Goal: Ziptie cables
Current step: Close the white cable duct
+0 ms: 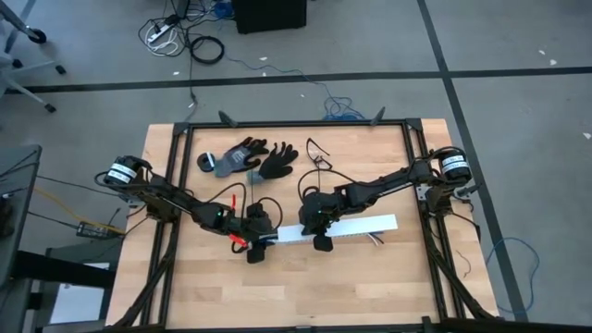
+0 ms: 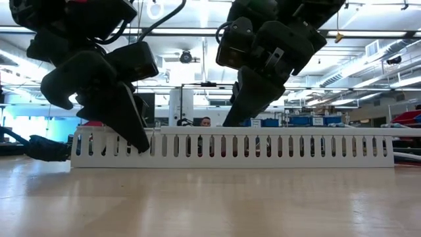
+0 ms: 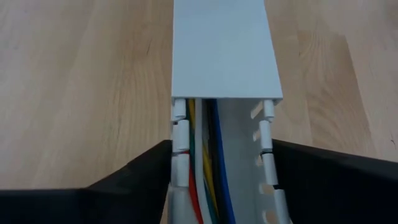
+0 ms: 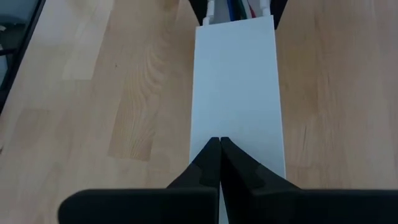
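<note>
The counter (image 1: pixel 203 287) is a pale butcher-block wood surface framed by dark metal rails. Nearest the front edge, a long white slotted duct (image 1: pixel 338 228) lies flat across the counter's middle, with a plain white cover (image 4: pixel 236 93) seated on most of its length. The left claw (image 1: pixel 256 248) is at the duct's uncovered end, its two dark fingers (image 3: pixel 134 180) standing apart, one on each side of the slotted walls and close against them; whether they press the walls cannot be told. The cables (image 3: pixel 208 168), in red, green, yellow and blue, lie inside the duct channel between those walls and run under the cover. The right claw (image 1: pixel 323 242) is at mid-length of the duct, its fingers (image 4: pixel 205 168) closed together tip to tip and set down on top of the cover, gripping nothing. Farther back on the counter lie a pair of black and grey gloves (image 1: pixel 250 160) and a pair of black-framed glasses. Beyond the counter, the floor (image 1: pixel 518 46) is grey with dark taped lines, and a coiled cord (image 1: pixel 207 50) and a power strip (image 1: pixel 161 32) lie on it. In the low view, the room behind is a workshop with ceiling strip lights (image 2: pixel 395 82), and a person (image 2: pixel 205 122) shows above the duct's rim.
</note>
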